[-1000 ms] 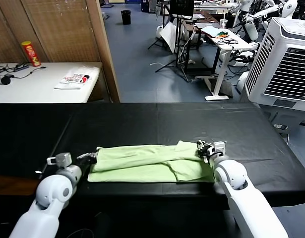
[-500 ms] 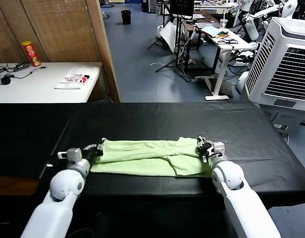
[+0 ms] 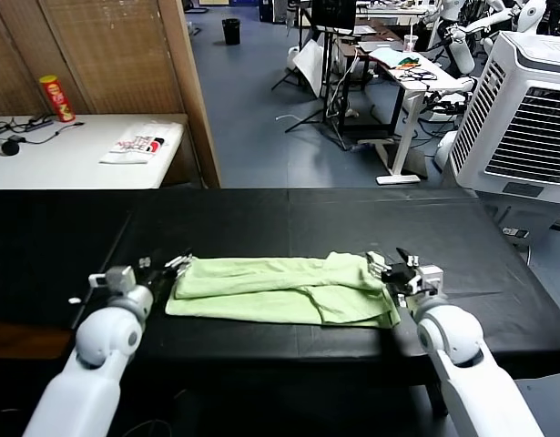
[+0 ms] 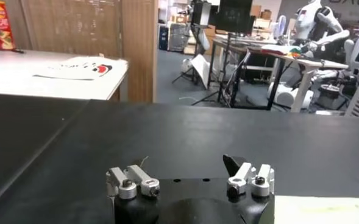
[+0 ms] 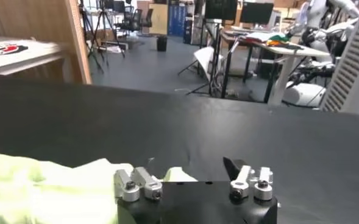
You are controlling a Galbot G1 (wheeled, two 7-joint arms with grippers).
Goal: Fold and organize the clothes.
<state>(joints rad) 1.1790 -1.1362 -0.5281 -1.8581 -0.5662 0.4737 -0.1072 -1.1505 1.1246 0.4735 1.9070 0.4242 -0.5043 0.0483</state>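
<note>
The clothes (image 3: 280, 287) lie on the table (image 3: 352, 218) between both grippers.

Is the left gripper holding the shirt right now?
No: in the left wrist view the left gripper is open with only black tabletop between its fingers.

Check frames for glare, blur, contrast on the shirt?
Head view: even light, no glare; pale green T-shirt stands out sharply on the black table. Left wrist view: left hand sharp, open, background soft. Right wrist view: right hand open; shirt beside it blurred, washed out.
</note>
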